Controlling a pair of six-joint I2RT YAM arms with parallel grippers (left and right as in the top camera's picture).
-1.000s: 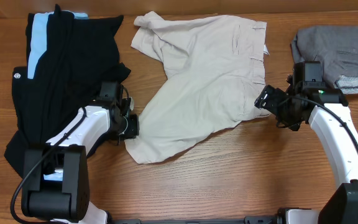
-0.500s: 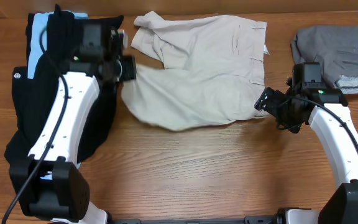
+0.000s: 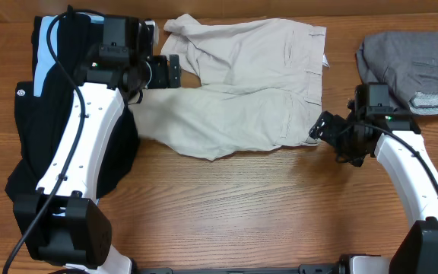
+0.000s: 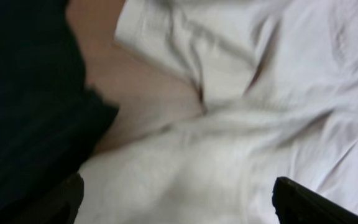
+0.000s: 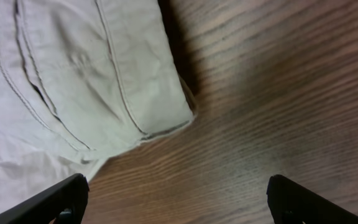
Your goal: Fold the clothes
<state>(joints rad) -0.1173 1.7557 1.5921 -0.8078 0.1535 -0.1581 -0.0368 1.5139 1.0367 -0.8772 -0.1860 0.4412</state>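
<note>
Item: beige shorts (image 3: 242,84), lying flat at the top centre of the wooden table (image 3: 265,213), with one leg spread left toward the black garment (image 3: 74,99). Left gripper (image 3: 172,71): jaws wide apart, holding nothing, poised over the shorts' left edge; the blurred wrist view does not show whether it touches the cloth. Right gripper (image 3: 324,129): jaws wide apart, empty, just beside the waistband corner and over bare wood. Grey garment (image 3: 413,61): at the far right, well apart from the shorts.
</note>
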